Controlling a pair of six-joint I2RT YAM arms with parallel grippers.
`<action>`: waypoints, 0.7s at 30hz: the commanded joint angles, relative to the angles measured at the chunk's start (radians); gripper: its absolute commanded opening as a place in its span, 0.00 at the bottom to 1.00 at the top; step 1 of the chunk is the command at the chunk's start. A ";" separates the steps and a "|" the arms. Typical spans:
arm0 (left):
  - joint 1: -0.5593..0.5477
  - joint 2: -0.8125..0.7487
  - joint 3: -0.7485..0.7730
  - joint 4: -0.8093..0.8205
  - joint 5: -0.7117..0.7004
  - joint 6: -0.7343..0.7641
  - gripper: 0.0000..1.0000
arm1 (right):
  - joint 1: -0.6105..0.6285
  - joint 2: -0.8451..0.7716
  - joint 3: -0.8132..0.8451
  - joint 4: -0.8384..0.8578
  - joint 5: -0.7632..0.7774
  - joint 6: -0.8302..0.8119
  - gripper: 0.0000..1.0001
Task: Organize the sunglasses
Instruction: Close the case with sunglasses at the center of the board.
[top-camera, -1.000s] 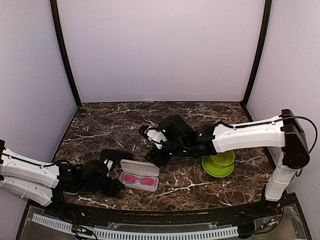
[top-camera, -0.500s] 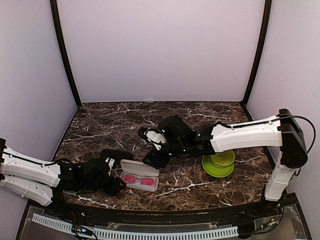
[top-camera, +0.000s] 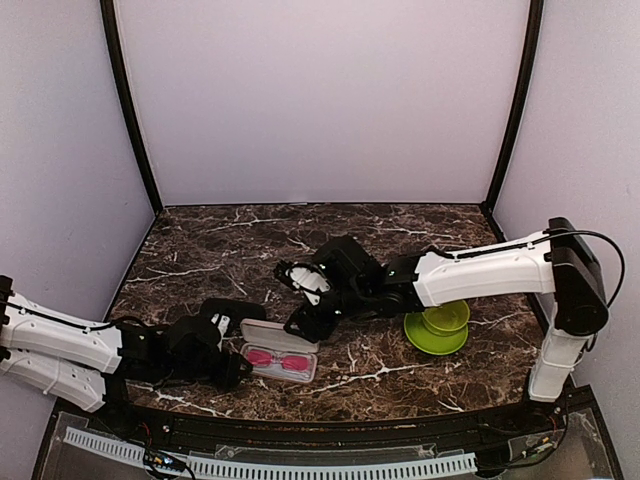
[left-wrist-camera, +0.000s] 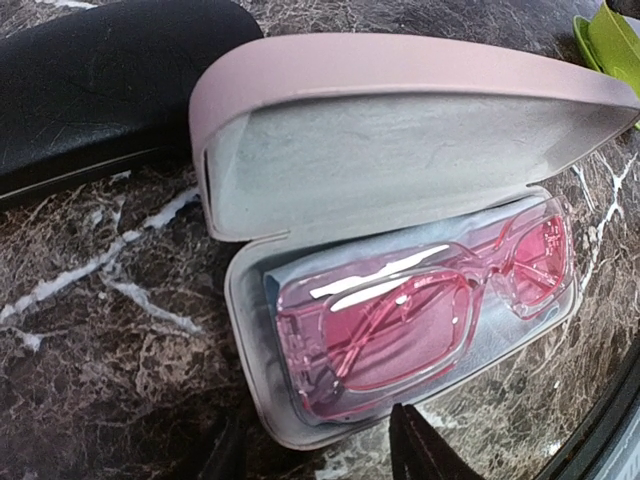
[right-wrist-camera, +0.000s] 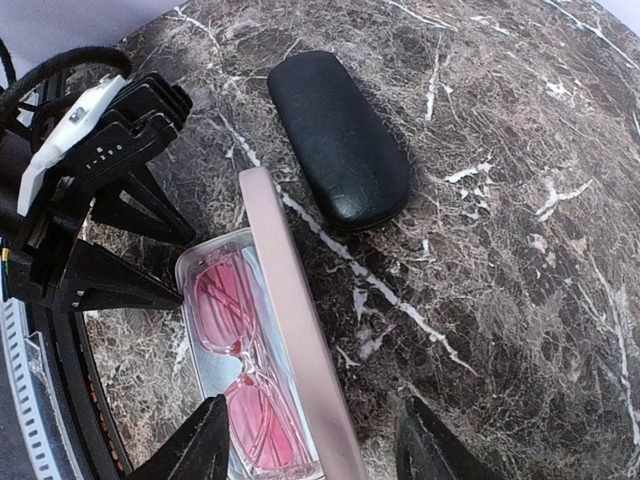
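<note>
One open pink case (left-wrist-camera: 400, 90) holds one pair of red-pink sunglasses (left-wrist-camera: 400, 325); one black case (right-wrist-camera: 340, 140) shut; left gripper (left-wrist-camera: 318, 440) and right gripper (right-wrist-camera: 312, 415) both gape, holding nothing.

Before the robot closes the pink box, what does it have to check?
1. Pink sunglasses wholly inside the pink case: ok.
2. Right gripper open, lid lined up between its fingers: ok.
3. Left gripper clear of the case: cannot tell; its open fingers sit by the near rim.
4. Black case shut: ok.
5. Black sunglasses put away: cannot tell; none in view.
</note>
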 joint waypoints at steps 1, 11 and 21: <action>-0.003 -0.001 0.023 0.002 -0.024 -0.002 0.50 | -0.009 0.020 0.032 0.036 -0.022 0.010 0.56; -0.003 0.041 0.026 0.013 -0.012 0.002 0.49 | -0.015 0.049 0.048 0.049 -0.065 0.023 0.48; -0.003 0.053 0.020 0.012 0.002 -0.006 0.47 | -0.015 0.067 0.049 0.057 -0.102 0.039 0.45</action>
